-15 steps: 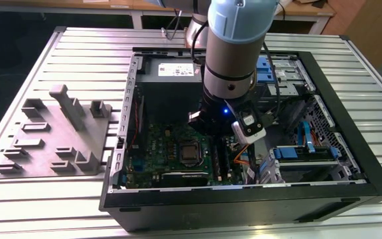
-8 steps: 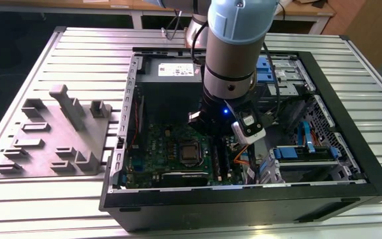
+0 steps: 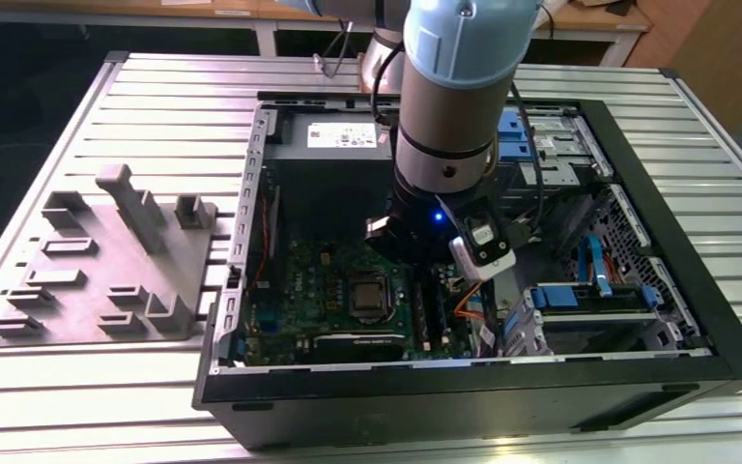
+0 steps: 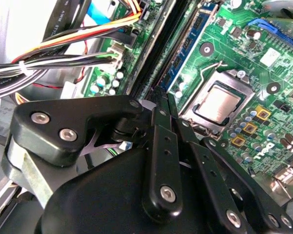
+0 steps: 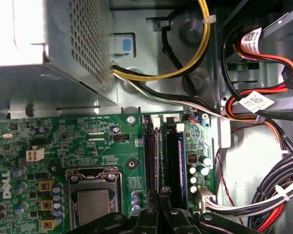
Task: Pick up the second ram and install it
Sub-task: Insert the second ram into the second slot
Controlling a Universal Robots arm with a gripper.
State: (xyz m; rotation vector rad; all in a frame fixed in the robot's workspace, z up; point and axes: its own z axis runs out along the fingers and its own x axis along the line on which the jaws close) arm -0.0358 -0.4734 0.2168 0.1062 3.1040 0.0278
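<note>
My arm point(image 3: 455, 97) reaches straight down into an open computer case point(image 3: 680, 319) that lies on its side on a ribbed metal table point(image 3: 165, 106). On the exterior view's left, well apart from the case, a grey moulded tray point(image 3: 88, 280) sits on the table.

Inside the case a green motherboard point(image 5: 63, 141) lies flat. Its processor socket point(image 5: 93, 200), a square metal frame around a silver chip, sits just beside a row of long black memory slots point(image 5: 178, 156).

My gripper point(image 5: 159, 195) hangs over those slots, and both wrist views show its black fingers point(image 4: 158, 126) drawn close together, with only a thin gap at the tips. The second ram point(image 5: 157, 156) stands on edge in the slot row, on the side nearer the processor socket, and runs lengthwise away from my fingertips. My fingers pinch its top edge at the near end. I cannot tell whether it is pressed fully down into its slot.

On the far side of the slots from the socket stands a small cluster of silver-topped capacitors point(image 5: 198, 168). Beyond them, bundles of black, red, orange and yellow cables point(image 5: 263, 102) run along the case wall. A metal power supply box point(image 5: 63, 48) with a mesh side sits past the top edge of the motherboard.
</note>
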